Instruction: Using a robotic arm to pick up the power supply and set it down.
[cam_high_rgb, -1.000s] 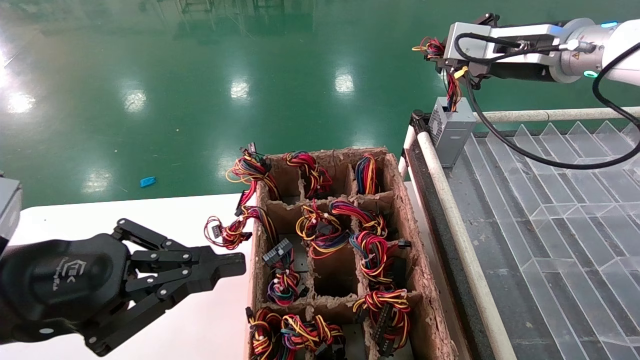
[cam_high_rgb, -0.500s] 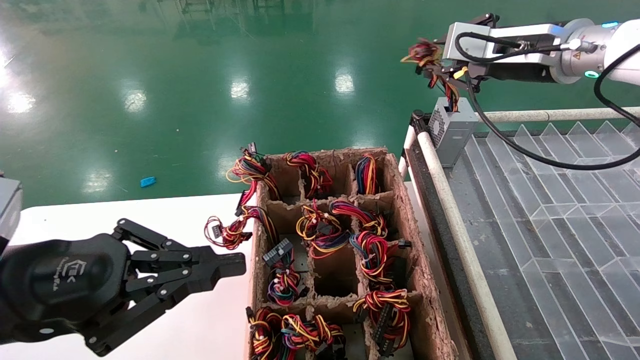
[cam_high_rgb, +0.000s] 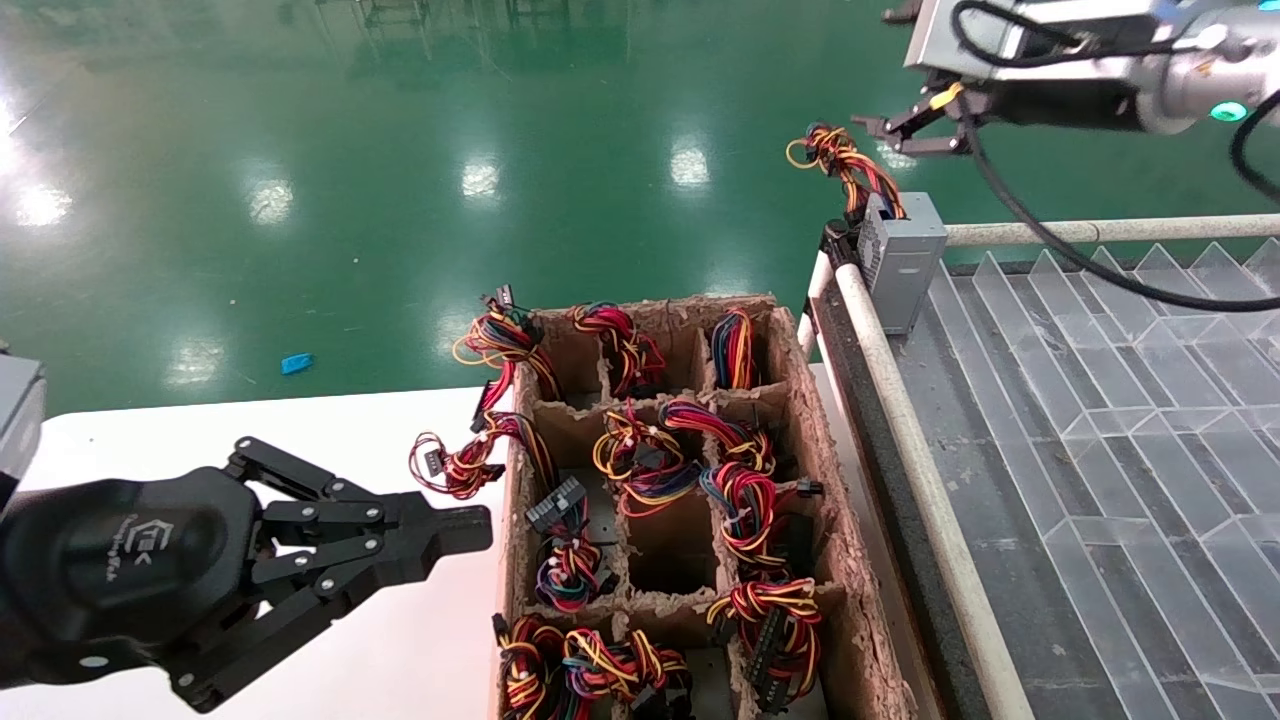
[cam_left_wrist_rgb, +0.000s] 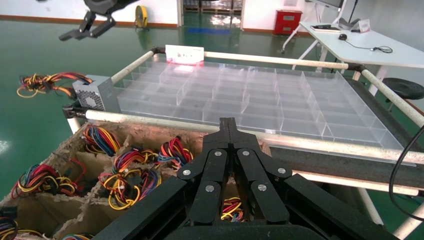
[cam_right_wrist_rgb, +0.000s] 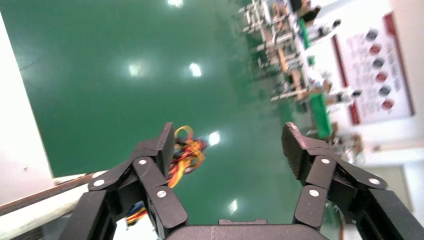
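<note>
The power supply (cam_high_rgb: 903, 260) sits upright at the upper right of the head view, on the far-left corner of the clear divided tray (cam_high_rgb: 1120, 400), just beside the white rail (cam_high_rgb: 905, 440). It is a small grey metal box with a perforated vent face turned left, and a bundle of red, yellow, orange and black wires (cam_high_rgb: 838, 160) rising from its top and curling left over the green floor. In the left wrist view the box (cam_left_wrist_rgb: 96, 93) lies at centre left, its wires (cam_left_wrist_rgb: 42, 83) trailing to the frame's left edge.

The right gripper (cam_high_rgb: 905, 130) hangs above the box at the top right, clear of box and wires, jaws spread wide with nothing between them; its wrist view shows the gripper (cam_right_wrist_rgb: 230, 150) with the gap open.

The left gripper (cam_high_rgb: 445, 530) is parked at lower left over the white table (cam_high_rgb: 150, 440), jaws closed together, empty, beside the cardboard crate (cam_high_rgb: 830, 560)
</note>
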